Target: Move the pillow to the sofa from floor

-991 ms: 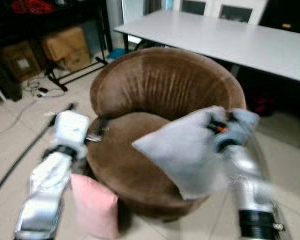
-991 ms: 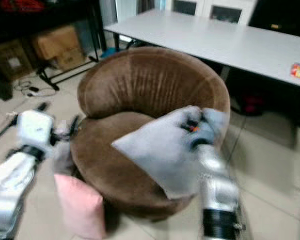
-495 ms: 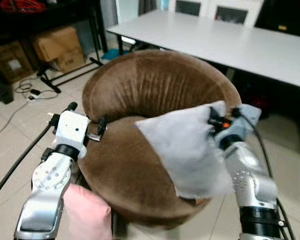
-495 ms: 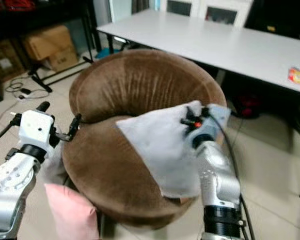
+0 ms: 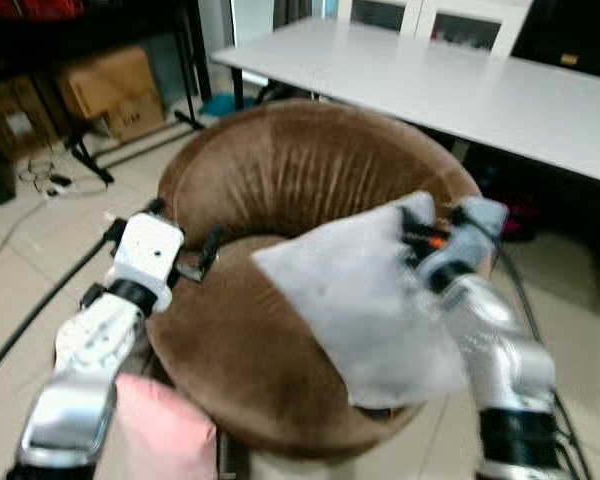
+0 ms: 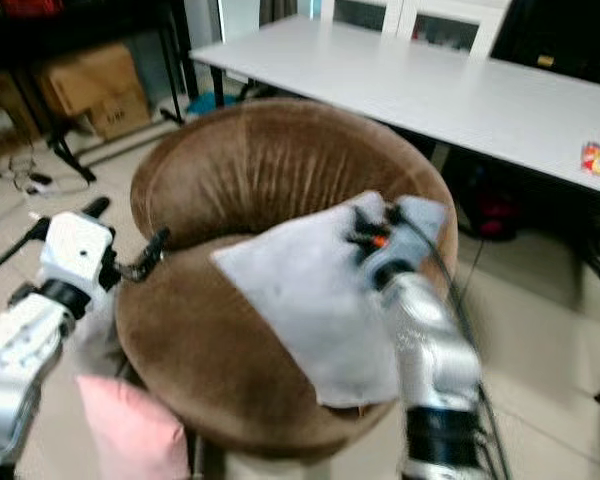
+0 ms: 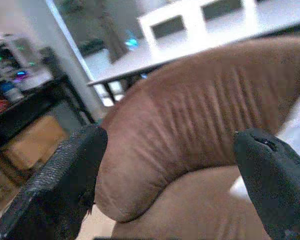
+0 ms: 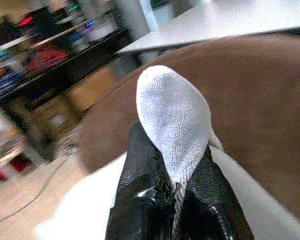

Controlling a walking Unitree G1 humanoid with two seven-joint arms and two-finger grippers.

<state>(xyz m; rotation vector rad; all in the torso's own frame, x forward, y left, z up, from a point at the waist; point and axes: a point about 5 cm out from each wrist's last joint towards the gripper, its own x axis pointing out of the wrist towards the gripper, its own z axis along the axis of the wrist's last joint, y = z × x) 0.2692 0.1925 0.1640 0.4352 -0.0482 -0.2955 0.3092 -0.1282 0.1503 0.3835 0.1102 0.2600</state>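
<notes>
A pale grey pillow (image 5: 365,300) hangs over the right side of the round brown sofa chair (image 5: 290,180), its lower corner near the seat's front edge. My right gripper (image 8: 171,185) is shut on the pillow's upper corner (image 8: 174,112), by the chair's right arm. My left gripper (image 5: 185,250) stands open at the chair's left side, its black fingers (image 7: 65,175) spread wide with nothing between them. A pink pillow (image 5: 165,435) lies on the floor by the chair's front left.
A long white table (image 5: 450,80) stands behind the chair. Cardboard boxes (image 5: 105,80) and dark shelving sit at the back left. A black cable (image 5: 40,310) runs across the tiled floor on the left.
The grey pillow has shifted a little left and higher over the seat with my right gripper. The view has moved slightly; my left arm stays beside the chair.
</notes>
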